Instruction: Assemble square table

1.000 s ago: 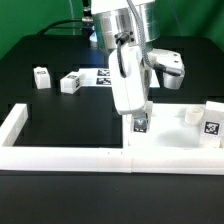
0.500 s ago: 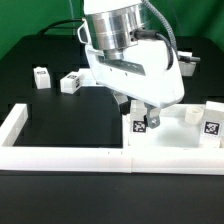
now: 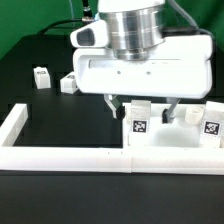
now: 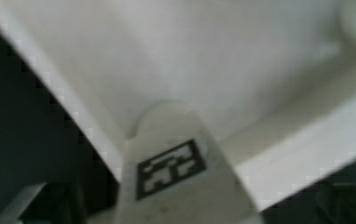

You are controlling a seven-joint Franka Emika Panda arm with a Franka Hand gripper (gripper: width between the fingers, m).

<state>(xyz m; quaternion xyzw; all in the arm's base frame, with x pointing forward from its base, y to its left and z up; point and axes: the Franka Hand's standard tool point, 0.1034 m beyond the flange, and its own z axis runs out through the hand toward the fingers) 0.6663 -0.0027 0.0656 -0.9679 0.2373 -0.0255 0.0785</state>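
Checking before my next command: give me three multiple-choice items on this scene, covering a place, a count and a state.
1. Where does the leg block below the pincer stand?
A on the square slab
B on the floor
C on top of another leg

2. How many loose leg blocks lie on the black table at the exterior view's left?
A one
B two
C four

3. How is the pincer?
A shut on the leg
B open
C out of view

Answers:
1 A: the leg block stands upright on the white slab.
2 B: two small tagged blocks lie there, apart from the slab.
3 B: its fingers stand wide apart, either side of the leg block, not touching it.
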